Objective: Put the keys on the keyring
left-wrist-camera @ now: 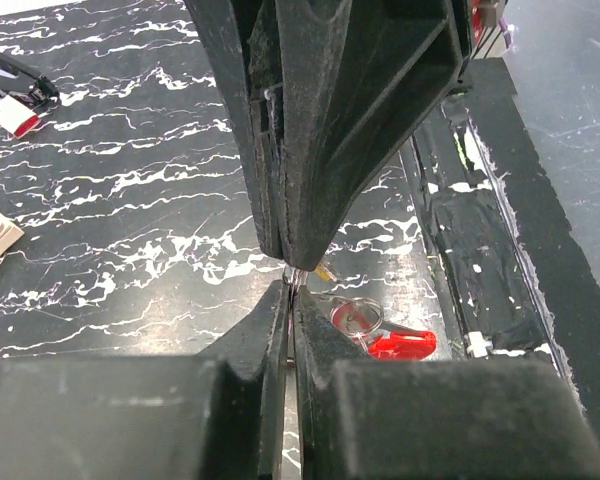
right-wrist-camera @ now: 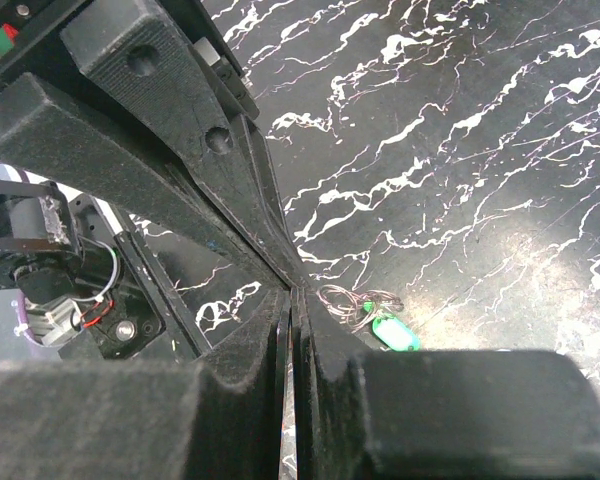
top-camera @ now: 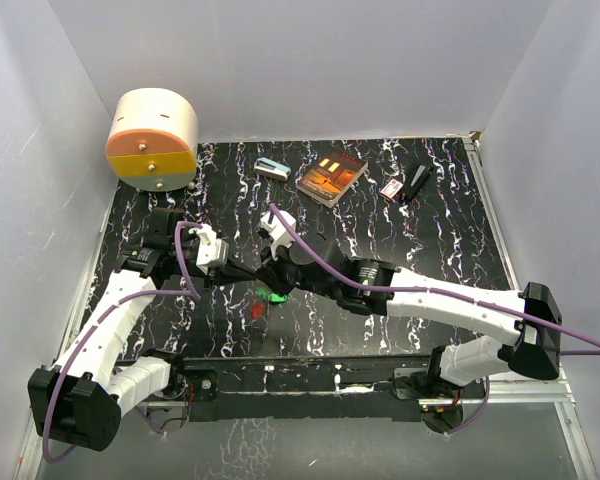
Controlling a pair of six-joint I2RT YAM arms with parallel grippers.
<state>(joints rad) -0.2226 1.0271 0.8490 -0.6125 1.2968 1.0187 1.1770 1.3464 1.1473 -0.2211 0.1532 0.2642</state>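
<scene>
My left gripper (top-camera: 242,270) and right gripper (top-camera: 268,278) meet tip to tip well above the black marbled table (top-camera: 400,240), left of centre. In the left wrist view the left gripper (left-wrist-camera: 292,290) is shut on a thin metal wire, the keyring (left-wrist-camera: 294,277), which runs up into the shut right gripper (left-wrist-camera: 292,262). A yellow bit (left-wrist-camera: 325,272) shows beside those tips. A red key (left-wrist-camera: 402,346) with a small ring hangs below the grippers, just right. In the right wrist view the right gripper (right-wrist-camera: 297,295) is shut, with a green key (right-wrist-camera: 395,332) and wire loops (right-wrist-camera: 355,303) beside it.
At the back stand a round beige-and-orange container (top-camera: 152,138), a small teal-and-white box (top-camera: 272,168), a book (top-camera: 331,177), a small red-and-white box (top-camera: 391,188) and a black object (top-camera: 418,183). The table's front rail (top-camera: 300,375) runs in front of the keys.
</scene>
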